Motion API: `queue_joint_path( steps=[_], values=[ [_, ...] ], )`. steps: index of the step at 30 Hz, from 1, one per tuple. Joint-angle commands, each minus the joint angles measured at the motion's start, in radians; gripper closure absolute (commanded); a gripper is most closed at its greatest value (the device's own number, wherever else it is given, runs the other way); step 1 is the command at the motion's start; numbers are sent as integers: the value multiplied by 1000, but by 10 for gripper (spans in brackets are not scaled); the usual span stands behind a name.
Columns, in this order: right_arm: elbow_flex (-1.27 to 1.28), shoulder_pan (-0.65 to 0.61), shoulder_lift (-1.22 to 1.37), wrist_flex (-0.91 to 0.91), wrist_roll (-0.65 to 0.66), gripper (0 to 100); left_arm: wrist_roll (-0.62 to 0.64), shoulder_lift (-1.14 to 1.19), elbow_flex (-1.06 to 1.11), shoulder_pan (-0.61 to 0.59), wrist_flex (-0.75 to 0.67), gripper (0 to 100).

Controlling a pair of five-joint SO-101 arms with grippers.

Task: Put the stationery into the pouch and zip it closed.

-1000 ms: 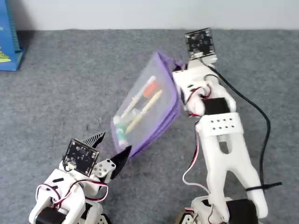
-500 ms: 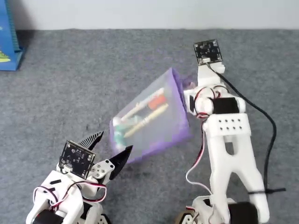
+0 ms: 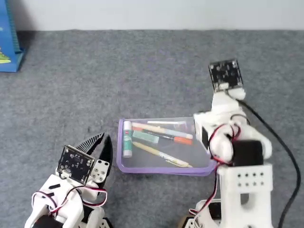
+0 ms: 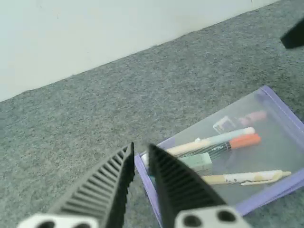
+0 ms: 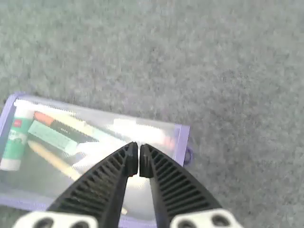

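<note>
Clear-film, purple-edged pouch (image 3: 142,159) lying flat on the grey, felt-textured table (image 3: 142,71), long side running left to right, between the two arms. In the high view the right arm's white wrist hid the pouch's right end. In the left wrist view a finger of the left gripper (image 4: 141,149) covered the left end of the pouch (image 4: 275,152). A blue box (image 3: 7,38) at the far left was cut off by the edge.

The right wrist view showed the right gripper (image 5: 137,151) over the pouch (image 5: 47,185), near its right end. Its tips were closed to a hairline. They were not pinching the film. In the high view the left gripper (image 3: 100,144) sat just left of the pouch, fingers a narrow gap apart and holding nothing.

Inside the pouch: one white glue stick with a green label (image 3: 127,142) at the left end, one pale green block (image 3: 145,137), and at least three slender pens or pencils. One pouch, two grippers.
</note>
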Motion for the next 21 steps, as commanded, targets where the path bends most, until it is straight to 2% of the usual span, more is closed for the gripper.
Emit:
queue_joint_path(
  steps=[1, 5, 9, 15, 21],
  values=[
    [75, 7, -110, 8, 8, 991, -23, -11, -33, -63, 5, 988],
    [192, 7, -245, 8, 6, 991, -80, -11, 8, -158, 0, 987],
    [307, 7, -398, 7, 2, 991, -140, -11, 73, -178, 2, 987],
    [470, 7, -590, 7, 0, 991, -40, -11, 124, -178, 8, 987],
    [643, 8, -748, 7, 0, 991, -32, -11, 236, -180, -26, 987]
  ],
)
